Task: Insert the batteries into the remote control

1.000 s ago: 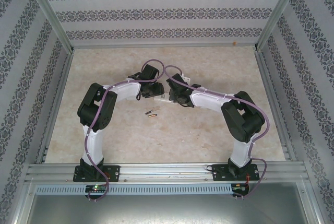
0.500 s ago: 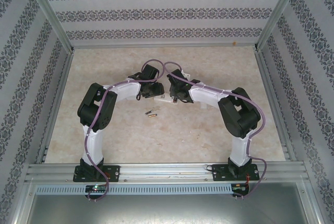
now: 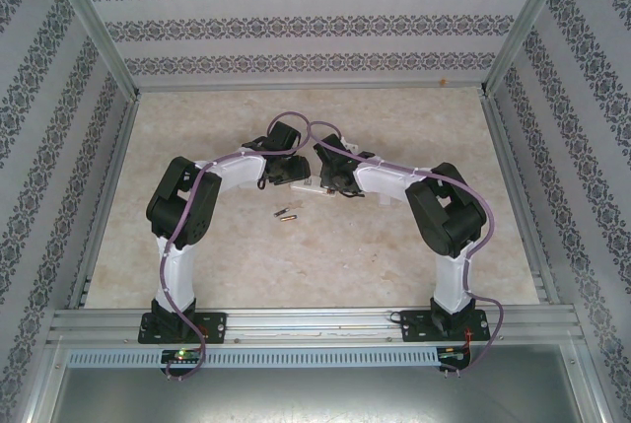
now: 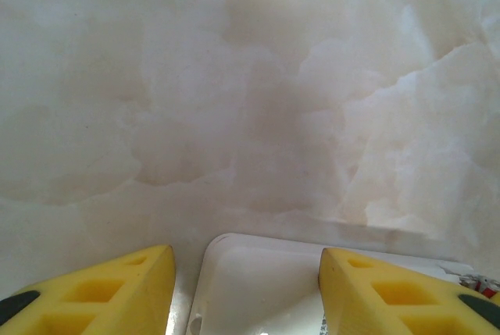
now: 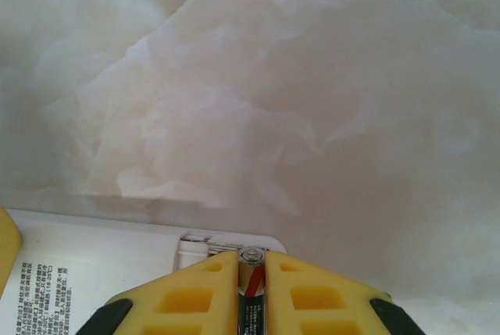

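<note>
The white remote control lies mid-table between my two grippers. My right gripper is shut on a battery, dark with a red stripe and a light tip. The tip points at the open battery bay at the remote's end. My left gripper stands open over the remote's other end: one yellow finger is just off its edge, the other is over its body. Two more batteries lie loose on the table in front of the remote.
The marble-patterned table top is walled by patterned panels with aluminium rails along the sides. Both arms bend inward toward the centre. Free room lies to the far side and on either flank.
The right arm's elbow has swung a little left and inward, bringing its gripper slightly closer to the remote. The left arm and the loose batteries have not moved.
</note>
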Controlling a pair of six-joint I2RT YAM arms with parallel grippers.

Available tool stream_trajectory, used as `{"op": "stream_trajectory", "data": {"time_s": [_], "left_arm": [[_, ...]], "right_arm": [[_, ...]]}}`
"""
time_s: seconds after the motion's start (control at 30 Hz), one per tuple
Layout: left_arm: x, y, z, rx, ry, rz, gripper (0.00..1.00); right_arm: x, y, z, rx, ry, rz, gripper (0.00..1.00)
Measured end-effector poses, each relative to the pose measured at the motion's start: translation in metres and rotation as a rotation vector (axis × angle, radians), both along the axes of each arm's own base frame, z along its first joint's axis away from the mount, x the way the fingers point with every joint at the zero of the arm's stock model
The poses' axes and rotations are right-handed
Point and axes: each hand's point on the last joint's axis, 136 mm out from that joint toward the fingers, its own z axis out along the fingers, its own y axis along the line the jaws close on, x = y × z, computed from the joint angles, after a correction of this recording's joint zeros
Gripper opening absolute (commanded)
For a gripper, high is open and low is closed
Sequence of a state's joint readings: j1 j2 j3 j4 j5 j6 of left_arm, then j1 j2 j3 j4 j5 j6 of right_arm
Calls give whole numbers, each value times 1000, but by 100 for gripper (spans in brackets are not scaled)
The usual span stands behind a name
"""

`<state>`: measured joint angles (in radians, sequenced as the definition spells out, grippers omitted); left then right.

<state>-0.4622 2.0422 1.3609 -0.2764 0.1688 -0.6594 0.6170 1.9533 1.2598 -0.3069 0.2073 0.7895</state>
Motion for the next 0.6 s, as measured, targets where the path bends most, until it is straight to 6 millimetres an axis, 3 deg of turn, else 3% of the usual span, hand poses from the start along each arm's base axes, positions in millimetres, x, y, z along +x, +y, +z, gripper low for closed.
{"op": "stream_trajectory", "data": {"time_s": [0.6], "left_arm": [[0, 0, 0, -3, 1, -1, 52]], "right_arm": [[-6, 2, -4, 20, -26, -61, 10]]}}
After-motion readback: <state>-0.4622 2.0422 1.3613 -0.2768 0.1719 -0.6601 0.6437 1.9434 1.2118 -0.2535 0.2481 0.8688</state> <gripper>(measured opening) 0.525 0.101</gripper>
